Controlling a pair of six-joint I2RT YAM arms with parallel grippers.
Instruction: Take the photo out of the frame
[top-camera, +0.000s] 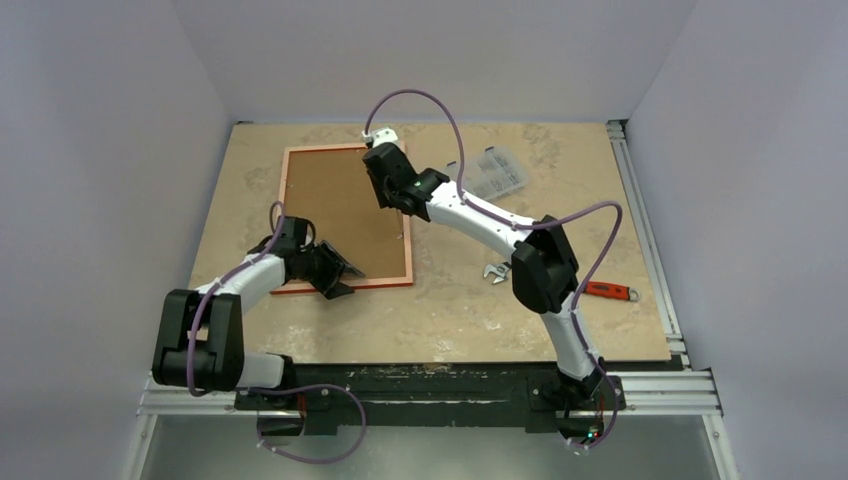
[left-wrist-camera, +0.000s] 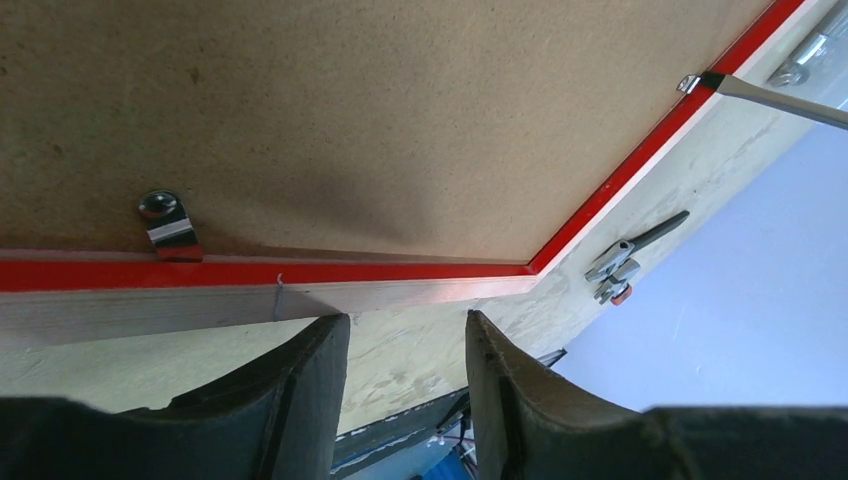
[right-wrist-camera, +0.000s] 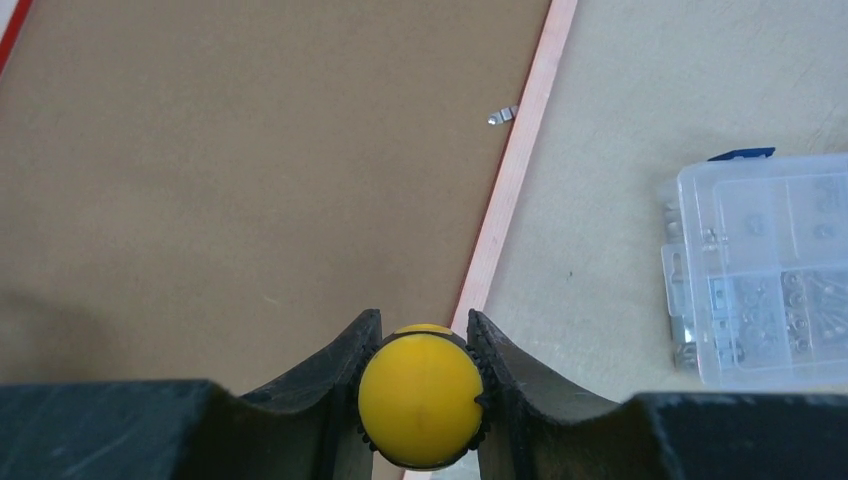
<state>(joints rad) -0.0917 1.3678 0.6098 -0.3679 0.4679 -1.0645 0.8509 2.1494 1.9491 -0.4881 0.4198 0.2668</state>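
Photo is lying face down in the frame on the desk. Left tool is hovering released beside the near rail; right tool is clenching a yellow-handled screwdriver. Risk: the unbraced frame sliding under prying, the blade slipping and gouging the backing. Brown backing is facing up; long axis is running away from the arms.

The red frame lies face down, photo apparently inside, brown back up.
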